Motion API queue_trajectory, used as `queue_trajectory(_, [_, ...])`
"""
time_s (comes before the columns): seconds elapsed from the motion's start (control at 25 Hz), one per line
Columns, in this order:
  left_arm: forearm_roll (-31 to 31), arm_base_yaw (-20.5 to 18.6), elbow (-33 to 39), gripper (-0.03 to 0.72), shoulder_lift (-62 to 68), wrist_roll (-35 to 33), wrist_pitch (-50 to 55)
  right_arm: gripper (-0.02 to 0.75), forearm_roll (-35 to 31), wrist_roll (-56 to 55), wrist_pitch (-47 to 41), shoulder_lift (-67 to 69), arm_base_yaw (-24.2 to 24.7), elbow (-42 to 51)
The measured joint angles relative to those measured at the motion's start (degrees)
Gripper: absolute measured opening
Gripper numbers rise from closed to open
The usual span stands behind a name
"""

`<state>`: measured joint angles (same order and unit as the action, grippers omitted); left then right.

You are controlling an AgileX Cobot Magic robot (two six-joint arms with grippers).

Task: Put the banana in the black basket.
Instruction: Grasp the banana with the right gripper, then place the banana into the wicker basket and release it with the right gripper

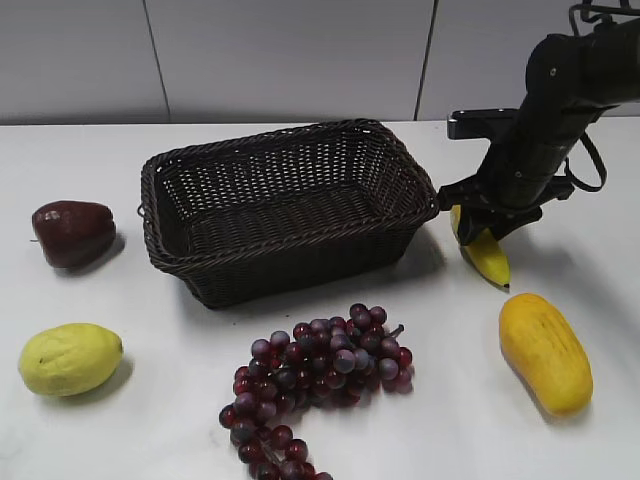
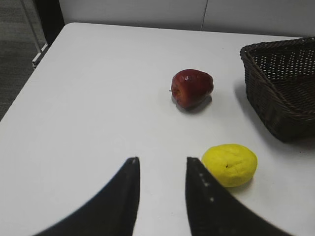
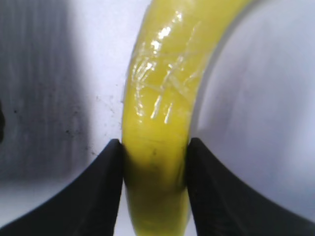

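Note:
The slim yellow banana lies on the white table just right of the black basket. My right gripper is down on it, and in the right wrist view both black fingers press against the sides of the banana. The basket is a large dark woven one in the middle of the table and holds nothing; its corner shows in the left wrist view. My left gripper is open and empty above bare table, far left of the basket.
A dark red apple-like fruit and a yellow-green lemon-like fruit lie left of the basket. A bunch of purple grapes lies in front of it. A fat orange-yellow oblong fruit lies right front, near the banana.

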<state>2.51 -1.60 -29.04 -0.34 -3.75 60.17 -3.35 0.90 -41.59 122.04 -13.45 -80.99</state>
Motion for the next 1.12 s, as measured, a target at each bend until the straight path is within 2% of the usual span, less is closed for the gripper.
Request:
queue_trajectory(0.32, [0.0, 0.0, 0.0, 0.236, 0.0, 0.0, 0.0, 0.33, 2.4, 0.0, -2.5, -3.5, 0.0, -0.4])
queue_trajectory(0.68, [0.0, 0.0, 0.0, 0.236, 0.0, 0.0, 0.0, 0.33, 2.6, 0.1, -9.4, -12.5, -0.9, -9.8])
queue_trajectory(0.92, [0.0, 0.0, 0.0, 0.236, 0.0, -0.1, 0.0, 0.33, 2.1, 0.2, -11.2, -14.5, -6.8, -15.8])
queue_trajectory(1.12, [0.0, 0.0, 0.0, 0.236, 0.0, -0.1, 0.0, 0.33, 1.8, 1.5, -10.3, -14.5, -12.8, -16.1])
